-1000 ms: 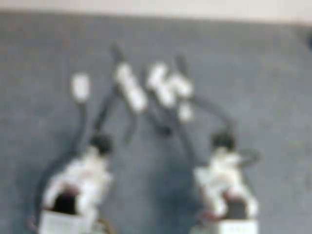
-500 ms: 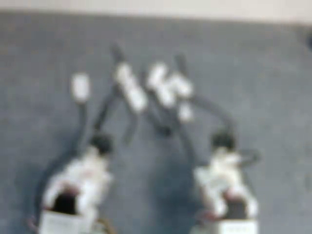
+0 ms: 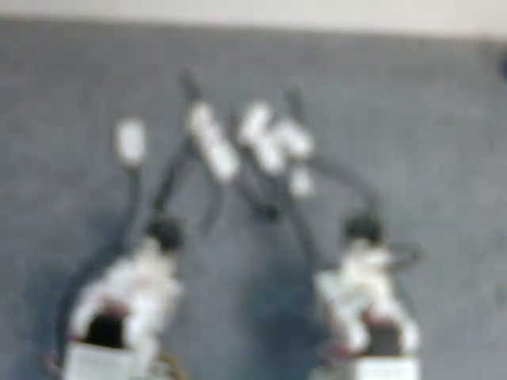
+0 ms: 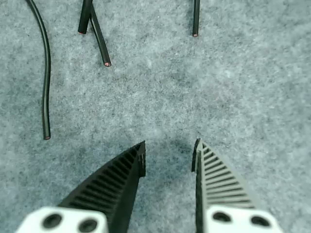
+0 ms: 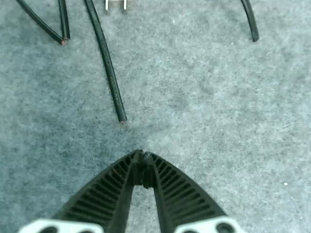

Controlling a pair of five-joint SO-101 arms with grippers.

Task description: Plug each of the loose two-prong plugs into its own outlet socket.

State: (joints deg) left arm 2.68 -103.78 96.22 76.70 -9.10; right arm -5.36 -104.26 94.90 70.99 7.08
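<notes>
Five white plastic plug and socket pieces (image 3: 212, 142) lie in a loose cluster on the grey felt-like table covering (image 3: 444, 119), toward its far middle in the high view. One oval piece sits apart on the left arm's side, a long one slants beside it, and three lie close together further toward the right arm's side. Thin black cables (image 3: 348, 176) trail from them back toward the two arms. The pieces are too blurred there to tell plug from socket or to make out any print. In the right wrist view the two bare metal prongs of a two-prong plug (image 5: 107, 4) stick out over the covering, near a cable whose cut end shows a coppery core. The left gripper (image 4: 170, 145), one ribbed finger black and the other pale grey, hangs over bare covering with its jaws moderately apart and nothing between them, and cut cable ends lie ahead of it. The right gripper (image 5: 142, 155) has its dark ribbed jaws pressed together tip to tip, gripping nothing, close to that cut cable end.
</notes>
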